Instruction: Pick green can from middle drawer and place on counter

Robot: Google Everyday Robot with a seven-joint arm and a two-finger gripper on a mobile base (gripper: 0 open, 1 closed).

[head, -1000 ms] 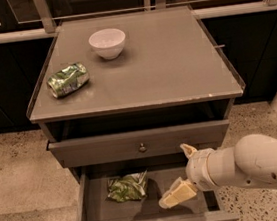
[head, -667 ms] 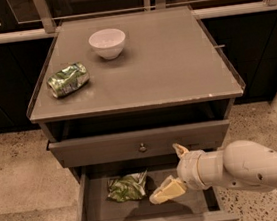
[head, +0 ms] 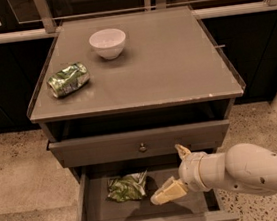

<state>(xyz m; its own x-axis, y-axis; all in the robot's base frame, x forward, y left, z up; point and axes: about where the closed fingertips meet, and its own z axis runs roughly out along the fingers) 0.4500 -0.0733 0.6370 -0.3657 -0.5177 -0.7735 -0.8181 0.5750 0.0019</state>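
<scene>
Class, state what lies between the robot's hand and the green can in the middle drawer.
Only bare middle drawer floor; the camera view shows the open hand just right of the green can.

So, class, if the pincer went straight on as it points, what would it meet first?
Probably the green can lying in the middle drawer, just left of the pincer; depth is unclear.
</scene>
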